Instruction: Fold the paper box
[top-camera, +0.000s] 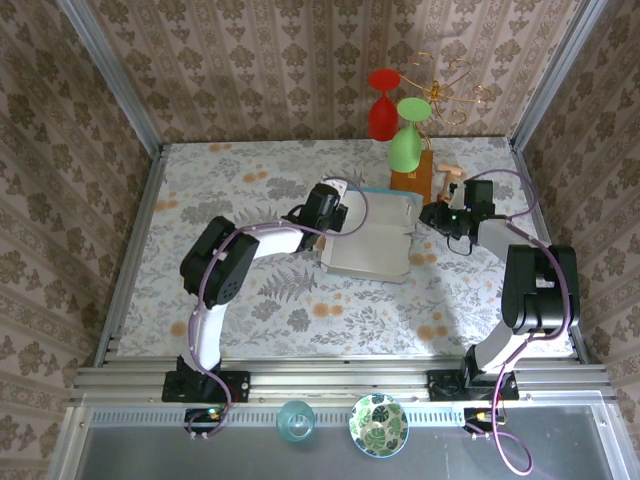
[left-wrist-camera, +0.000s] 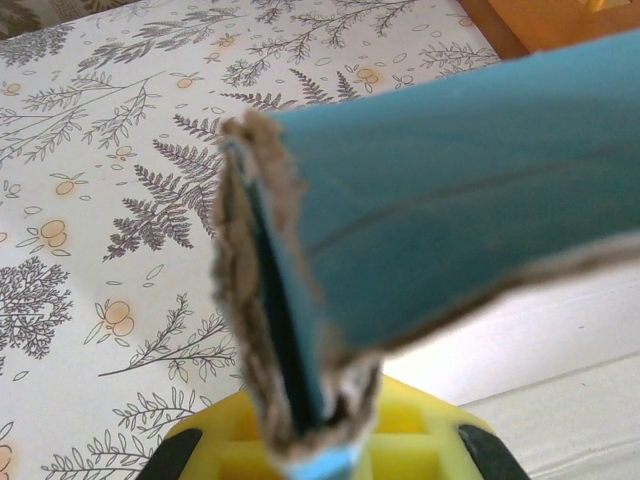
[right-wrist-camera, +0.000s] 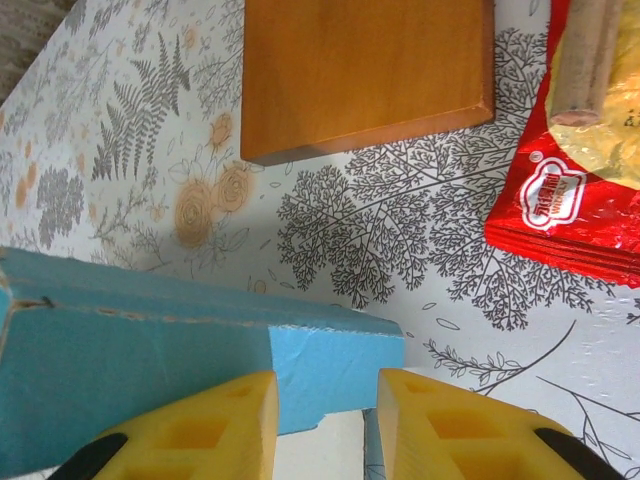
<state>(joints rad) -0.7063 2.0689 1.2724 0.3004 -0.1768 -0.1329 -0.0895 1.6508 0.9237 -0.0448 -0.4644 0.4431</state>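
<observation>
The paper box (top-camera: 368, 250) lies mid-table, white inside facing up, sky-blue outside. My left gripper (top-camera: 337, 208) is at its back left edge. In the left wrist view a folded blue flap (left-wrist-camera: 450, 190) with a frayed brown edge is pinched between the yellow fingers (left-wrist-camera: 240, 450), so the left gripper (left-wrist-camera: 310, 445) is shut on it. My right gripper (top-camera: 432, 215) hovers at the box's right end. Its yellow fingers (right-wrist-camera: 210, 430) stand apart, and the right gripper (right-wrist-camera: 325, 385) frames a light blue flap corner (right-wrist-camera: 335, 365) of the box wall (right-wrist-camera: 130, 360) without pinching it.
A brown-orange wooden block (top-camera: 412, 178) (right-wrist-camera: 365, 70) stands just behind the box. A red snack packet (right-wrist-camera: 565, 200) and a wooden peg (right-wrist-camera: 585, 55) lie right of it. Red (top-camera: 383, 105) and green (top-camera: 405, 142) glasses stand at the back. A bowl (top-camera: 378, 425) sits on the near rail.
</observation>
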